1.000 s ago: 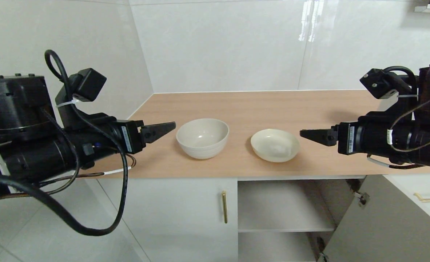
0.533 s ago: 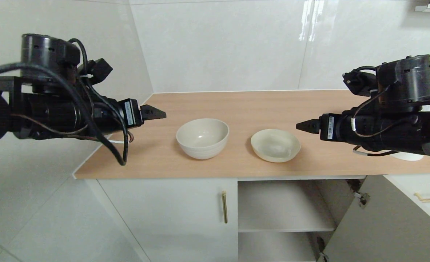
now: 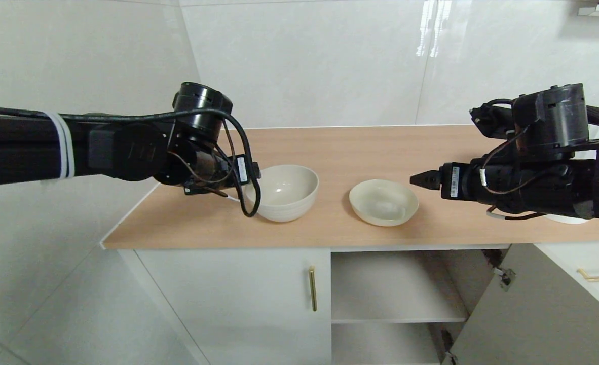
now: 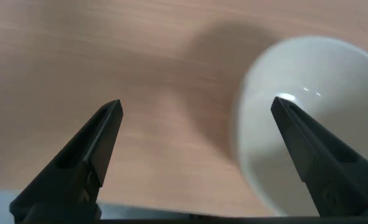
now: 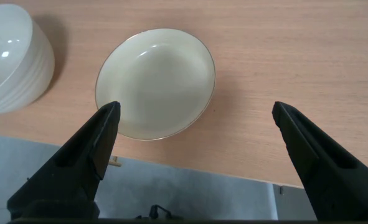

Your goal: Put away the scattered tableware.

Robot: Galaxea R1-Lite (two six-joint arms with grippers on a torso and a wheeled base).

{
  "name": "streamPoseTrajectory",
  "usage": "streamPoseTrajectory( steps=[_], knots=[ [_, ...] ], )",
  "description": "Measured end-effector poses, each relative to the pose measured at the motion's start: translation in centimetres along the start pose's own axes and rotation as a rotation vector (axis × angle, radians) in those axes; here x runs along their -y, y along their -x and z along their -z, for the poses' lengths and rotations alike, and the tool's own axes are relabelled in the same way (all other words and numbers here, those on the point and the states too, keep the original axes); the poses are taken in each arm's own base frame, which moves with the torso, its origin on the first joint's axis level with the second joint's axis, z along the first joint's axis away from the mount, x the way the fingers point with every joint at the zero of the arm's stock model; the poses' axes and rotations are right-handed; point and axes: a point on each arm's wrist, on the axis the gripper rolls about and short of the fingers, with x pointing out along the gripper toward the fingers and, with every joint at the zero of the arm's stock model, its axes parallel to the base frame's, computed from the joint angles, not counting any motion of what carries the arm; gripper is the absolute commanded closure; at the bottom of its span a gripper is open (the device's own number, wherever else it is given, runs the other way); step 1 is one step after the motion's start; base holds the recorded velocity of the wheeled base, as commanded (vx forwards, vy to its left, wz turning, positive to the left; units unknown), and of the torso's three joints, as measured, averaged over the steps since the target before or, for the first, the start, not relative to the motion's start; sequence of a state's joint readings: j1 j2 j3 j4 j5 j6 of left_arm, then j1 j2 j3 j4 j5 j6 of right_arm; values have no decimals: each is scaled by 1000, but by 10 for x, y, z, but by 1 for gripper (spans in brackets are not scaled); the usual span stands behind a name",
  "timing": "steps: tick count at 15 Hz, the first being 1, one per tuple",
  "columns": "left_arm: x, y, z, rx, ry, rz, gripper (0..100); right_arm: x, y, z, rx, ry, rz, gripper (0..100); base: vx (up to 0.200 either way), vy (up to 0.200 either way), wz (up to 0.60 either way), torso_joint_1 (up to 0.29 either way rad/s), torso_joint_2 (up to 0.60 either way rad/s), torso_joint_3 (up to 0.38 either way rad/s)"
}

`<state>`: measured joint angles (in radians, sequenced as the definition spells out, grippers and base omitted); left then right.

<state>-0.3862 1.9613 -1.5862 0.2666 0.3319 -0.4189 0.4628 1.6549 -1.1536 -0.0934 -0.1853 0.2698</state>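
The deep bowl (image 3: 282, 191) and shallow dish (image 3: 384, 202), judged stiff, slick and breakable, are best pinched at the rim; left gripper (image 4: 197, 102) and right gripper (image 5: 196, 107) are spread, empty.

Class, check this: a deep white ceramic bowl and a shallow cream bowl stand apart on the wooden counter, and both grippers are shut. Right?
No. Both are open: the left wrist view shows the black left gripper spread, the right wrist view the black right gripper likewise. The rest holds.
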Motion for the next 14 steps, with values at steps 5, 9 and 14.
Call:
streamPoseTrajectory(
  steps=[5, 9, 14],
  knots=[
    [8, -12, 8, -33, -8, 29, 100, 0, -1, 1, -2, -1, 2, 0, 0, 0, 0, 0, 0, 0],
    [10, -18, 12, -48, -12, 35, 100, 0, -1, 1, -2, 0, 2, 0, 0, 0, 0, 0, 0, 0],
    [9, -8, 7, -28, 22, 48, 100, 0, -4, 2, -11, 3, 4, 0, 0, 0, 0, 0, 0, 0]
  ],
)
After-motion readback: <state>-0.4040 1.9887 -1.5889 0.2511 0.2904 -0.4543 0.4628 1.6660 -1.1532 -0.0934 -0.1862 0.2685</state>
